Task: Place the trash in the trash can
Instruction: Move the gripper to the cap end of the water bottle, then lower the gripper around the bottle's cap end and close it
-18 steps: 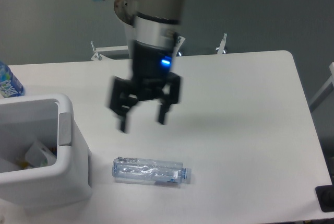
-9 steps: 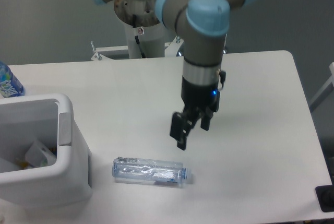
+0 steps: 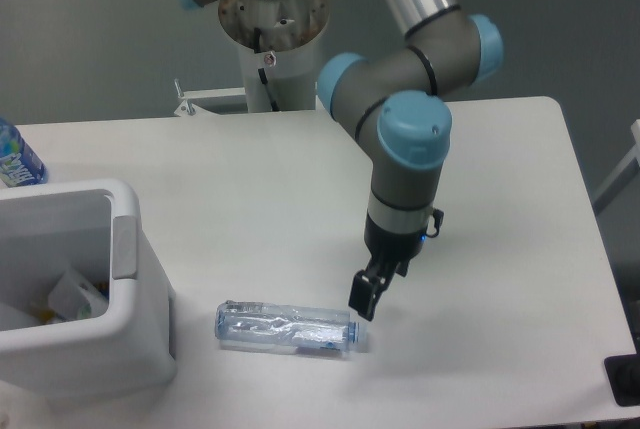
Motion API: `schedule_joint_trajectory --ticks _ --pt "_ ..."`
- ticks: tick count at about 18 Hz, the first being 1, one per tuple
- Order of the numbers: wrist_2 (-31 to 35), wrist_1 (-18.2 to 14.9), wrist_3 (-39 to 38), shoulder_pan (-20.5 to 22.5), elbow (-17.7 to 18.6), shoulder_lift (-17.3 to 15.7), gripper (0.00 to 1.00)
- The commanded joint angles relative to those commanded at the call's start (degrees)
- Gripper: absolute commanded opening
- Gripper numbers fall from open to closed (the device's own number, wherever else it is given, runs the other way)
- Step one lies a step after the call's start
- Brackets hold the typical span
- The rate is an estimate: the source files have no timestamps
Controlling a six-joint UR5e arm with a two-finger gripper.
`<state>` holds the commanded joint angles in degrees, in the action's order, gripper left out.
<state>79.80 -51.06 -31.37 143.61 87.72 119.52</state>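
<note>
The trash can (image 3: 125, 249) sits at the near left corner of the table (image 3: 500, 199), white and boxy with a thick rounded rim and a grey panel on its right rim side; inside it, a bent white paper scrap (image 3: 75, 297) leans against the wall, with a speck of something yellowish beside it that is too small to make out; at the far left edge stands a blue-labelled bottle (image 3: 15, 157), upright and cut off by the frame, its white lettering too blurred to read. The crushed bottle (image 3: 288, 327) lies on its side on the table just right of the can, clear and crumpled, blue cap pointing right, a pale label patch on it with no legible print. The arm comes down from the far side, elbow bent, wrist pointing straight down; the gripper (image 3: 364, 295) hangs edge-on just above the cap end of the crushed bottle, gripping nothing; whether its fingers are parted I cannot tell from this angle.
</note>
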Motion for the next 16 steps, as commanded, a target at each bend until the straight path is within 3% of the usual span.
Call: schedule_joint_trajectory --ticks 4,16 --pt "0.09 0.09 -0.36 -0.26 -0.62 4.31 1.00" --pt "0.35 0.26 -2.29 -2.11 -2.46 8.18 1.00"
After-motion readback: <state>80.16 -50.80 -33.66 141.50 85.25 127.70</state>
